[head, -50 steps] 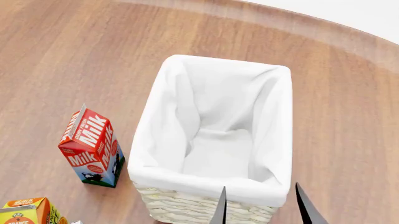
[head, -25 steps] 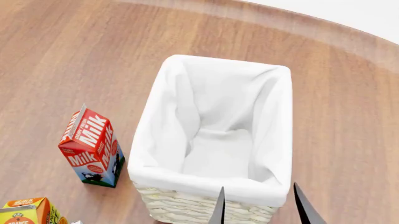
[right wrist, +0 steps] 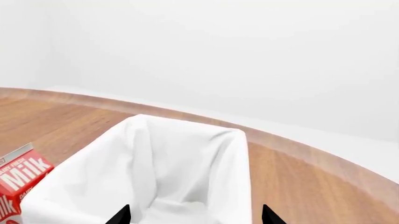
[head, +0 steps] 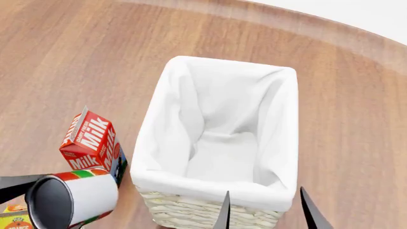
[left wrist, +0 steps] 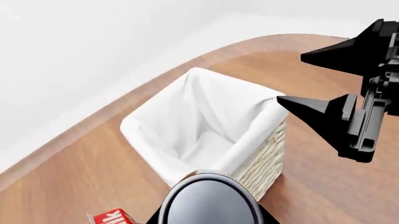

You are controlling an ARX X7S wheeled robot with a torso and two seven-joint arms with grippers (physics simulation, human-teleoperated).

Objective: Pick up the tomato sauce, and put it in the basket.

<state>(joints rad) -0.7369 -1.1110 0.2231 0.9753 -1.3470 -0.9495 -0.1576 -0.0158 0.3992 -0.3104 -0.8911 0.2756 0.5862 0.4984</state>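
So the tomato sauce (head: 70, 199) is held lying sideways in the left gripper (head: 16, 187), jaws clamped on it, just beside the basket (head: 210, 210) and milk carton (head: 92, 148). Right gripper (head: 264, 210) jaws are spread apart near the basket's rim.

Bright, even, diffuse light w/ no glare. Soft faint shadows inside basket (head: 222, 143) liner beyond right claw (head: 264, 210). Sharp renders, no blur.
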